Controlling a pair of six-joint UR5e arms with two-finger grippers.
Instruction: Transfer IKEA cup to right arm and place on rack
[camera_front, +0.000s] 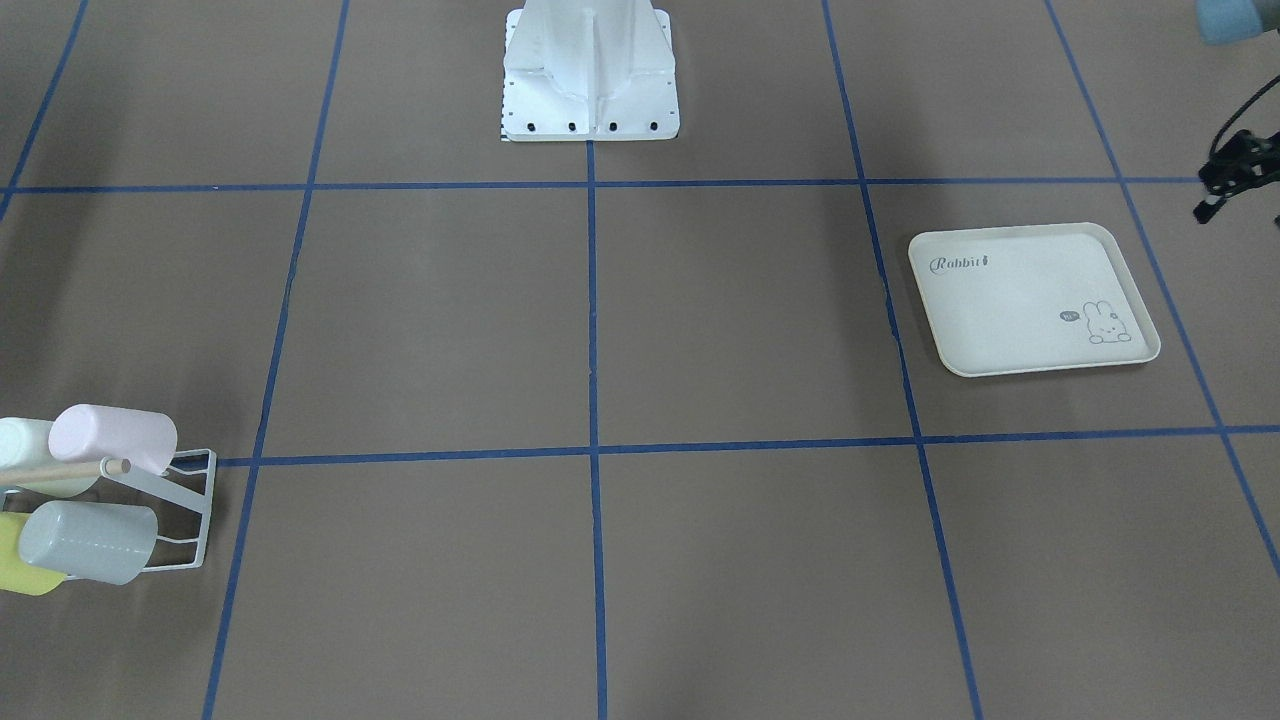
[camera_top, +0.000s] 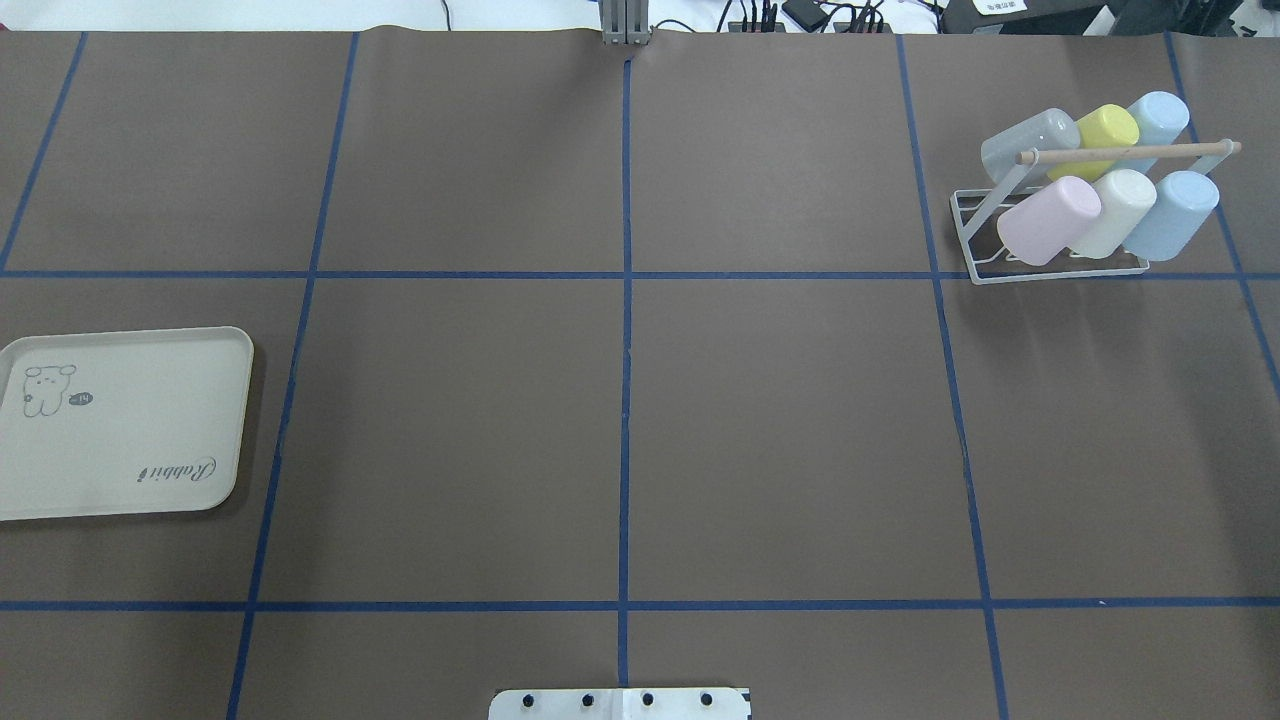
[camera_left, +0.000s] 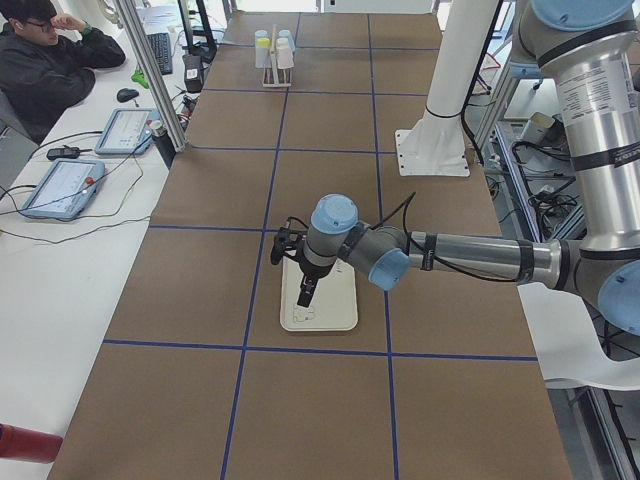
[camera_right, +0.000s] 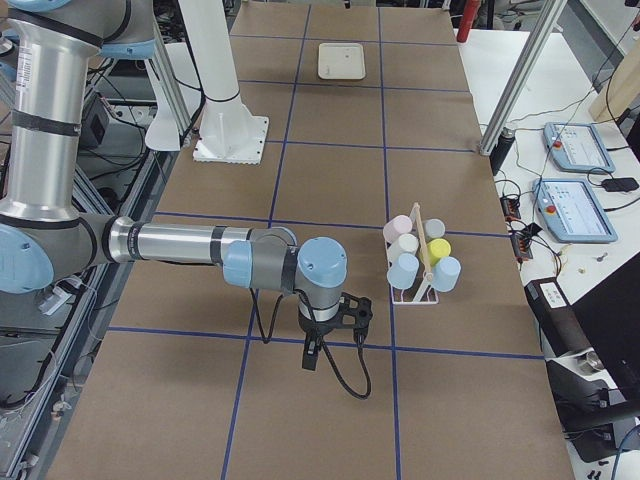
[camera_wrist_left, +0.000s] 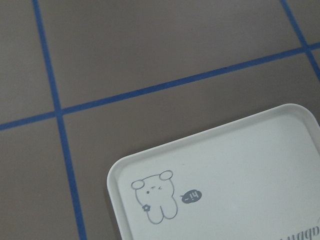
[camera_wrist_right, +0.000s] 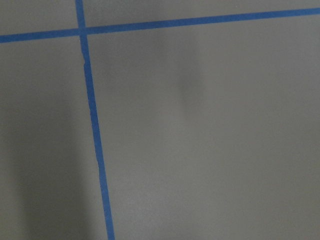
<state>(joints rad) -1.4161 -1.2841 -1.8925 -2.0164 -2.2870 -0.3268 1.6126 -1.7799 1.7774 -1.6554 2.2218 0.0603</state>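
Grippers first, starting on the robot's left. The left gripper (camera_left: 305, 298) hangs high above the rabbit tray (camera_top: 150, 420) with its fingers pointing down, and I can't see a cup in it. Are the fingers spread or pinched? Spread wide, though the front camera only catches a black sliver at its edge.

Moving right, the middle is just brown table (camera_top: 780, 440) with blue tape lines.

Far right is the rack (camera_top: 968, 250), and that's where every cup I can see is sitting. All six are tipped over the prongs with their bottoms angled up:
- **Near row:** pink cup (camera_top: 1048, 220), cream cup (camera_top: 1115, 212), light-blue cup (camera_top: 1172, 212).
- **Behind them:** grey cup (camera_top: 1030, 142), yellow cup (camera_top: 1105, 132), second blue cup (camera_top: 1155, 115).

The wooden rod (camera_top: 1130, 152) runs across above the near row. So the task's cup looks racked already, though I couldn't say which one it is.

The right gripper (camera_right: 312, 357) hovers over bare table near the rack, not touching it and with nothing visibly in it. It only shows in the side view, and it's open.

Handling-wise, my guess is these are plain plastic tumblers:
- They look light, stiff and not fragile.
- The smooth, slightly tapered walls could slip or twist in a two-finger pinch.
- I'd grab across the body near the closed end for the hand-off and leave the rest of the wall for the other arm.
- The mouth has to stay clear so it can slide onto a prong.
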